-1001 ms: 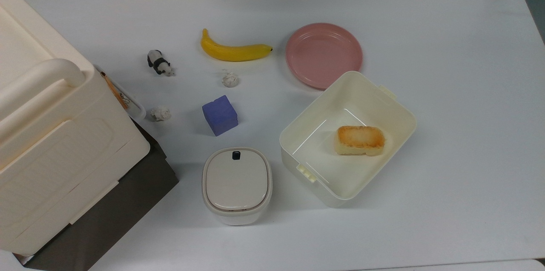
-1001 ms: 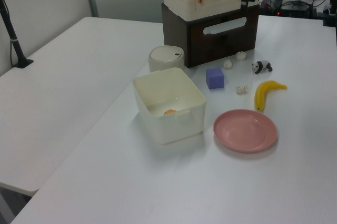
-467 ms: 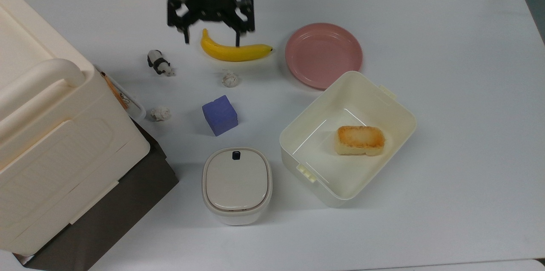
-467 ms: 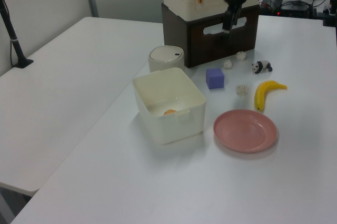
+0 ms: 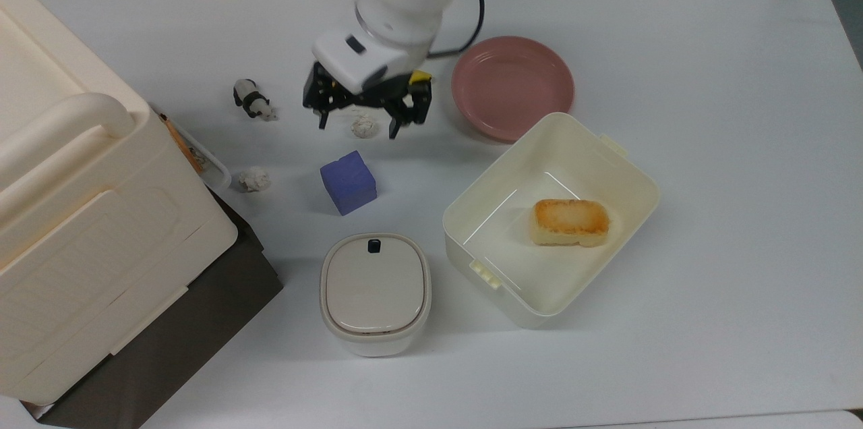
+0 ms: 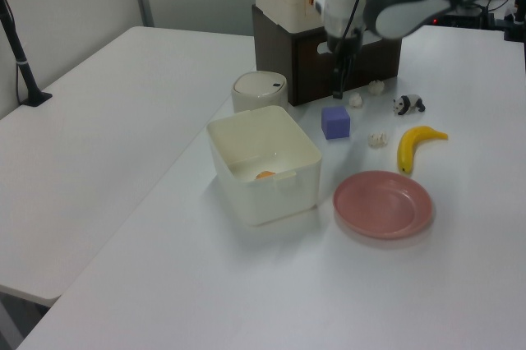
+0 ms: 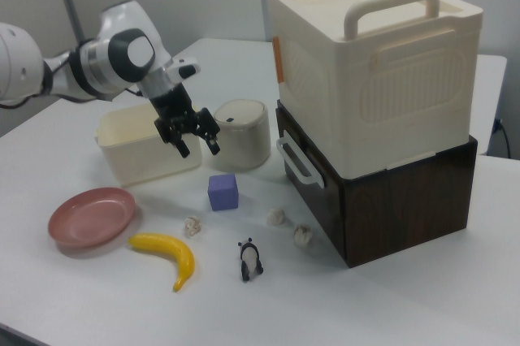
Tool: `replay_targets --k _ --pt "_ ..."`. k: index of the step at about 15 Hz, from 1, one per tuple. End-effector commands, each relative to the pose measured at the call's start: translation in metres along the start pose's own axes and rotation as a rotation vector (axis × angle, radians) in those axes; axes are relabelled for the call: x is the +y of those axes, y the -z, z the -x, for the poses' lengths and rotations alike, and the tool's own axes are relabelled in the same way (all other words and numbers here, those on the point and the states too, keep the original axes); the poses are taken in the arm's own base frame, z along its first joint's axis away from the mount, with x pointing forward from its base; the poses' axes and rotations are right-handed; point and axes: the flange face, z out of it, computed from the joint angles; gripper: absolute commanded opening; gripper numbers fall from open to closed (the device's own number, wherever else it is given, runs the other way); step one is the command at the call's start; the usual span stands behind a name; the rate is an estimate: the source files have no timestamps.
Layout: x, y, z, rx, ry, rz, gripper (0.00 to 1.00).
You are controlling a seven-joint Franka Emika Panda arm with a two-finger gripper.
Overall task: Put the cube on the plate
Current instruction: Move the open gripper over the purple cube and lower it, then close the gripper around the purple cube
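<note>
The cube (image 5: 348, 181) is sitting on the white bench (image 5: 708, 112), with nothing gripping it; in the top view it is lying between a crumpled white ball (image 5: 365, 125) above it and a round lidded cream container (image 5: 375, 293) below it, apart from both. In the right view the cube (image 7: 223, 192) is resting in front of that lidded container (image 7: 240, 133), and in the left view the cube (image 6: 335, 122) is standing just beyond the open cream tub (image 6: 263, 165). The pincer (image 5: 358, 127) is hanging in the air over the crumpled ball, with its two black fingers spread wide apart and holding nothing; in the right view the pincer (image 7: 198, 148) is hovering above the cube without touching it. The plate (image 5: 512, 87) is lying bare on the bench toward the top view's right, well apart from the cube, with its lower rim tucked just behind the corner of the tub (image 5: 627, 173). A golden-brown bread piece (image 5: 570, 221) is lying inside the tub. A banana (image 7: 167, 255) is lying beside the plate (image 7: 91, 217) in the right view, and a small panda figure (image 5: 252, 99) is standing near the top view's left, close to the large cream box (image 5: 74, 213) stacked on a dark base.
</note>
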Motion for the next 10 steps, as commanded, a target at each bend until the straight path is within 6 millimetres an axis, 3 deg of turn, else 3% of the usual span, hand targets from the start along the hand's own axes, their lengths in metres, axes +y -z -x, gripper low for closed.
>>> replay_targets --k 1,6,10 --pt "-0.010 -0.019 -0.006 0.000 0.001 0.057 1.00" --pt "-0.013 -0.041 -0.009 -0.024 0.019 0.088 1.00" --pt "-0.025 -0.076 -0.008 -0.066 0.045 0.123 1.00"
